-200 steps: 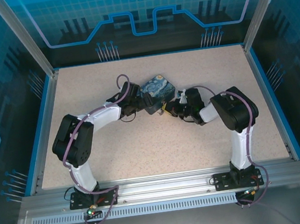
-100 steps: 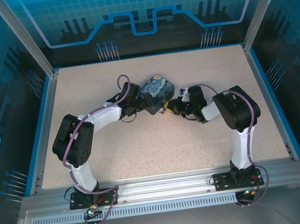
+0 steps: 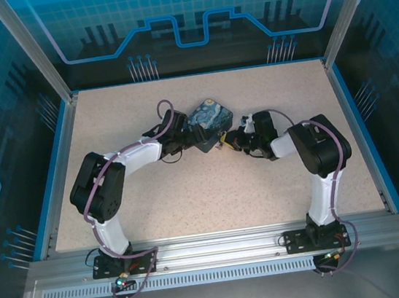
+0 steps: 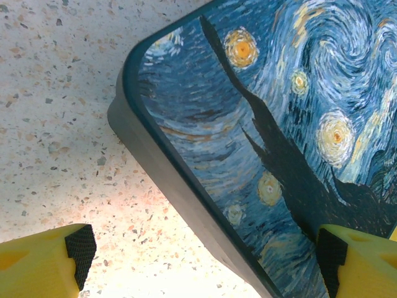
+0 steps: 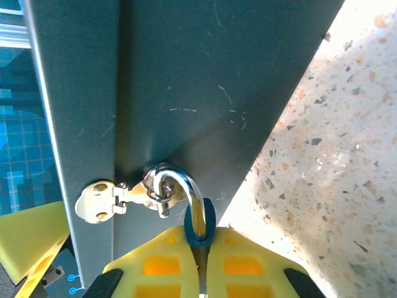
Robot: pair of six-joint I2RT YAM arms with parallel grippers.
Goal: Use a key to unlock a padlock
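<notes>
Slightly further right than before, our right end effector (image 5: 201,267) pinches the padlock (image 5: 200,226); our left end effector (image 4: 198,254) gapes at its corner.

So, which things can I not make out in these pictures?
- Padlock body and keyhole: right wrist view, pinched inside the right gripper and cut off by the bottom edge.
- Padlock, top view: too small to make out, crowded by the right gripper.
- Box: left wrist view, cut off by the top, right and bottom edges.
</notes>
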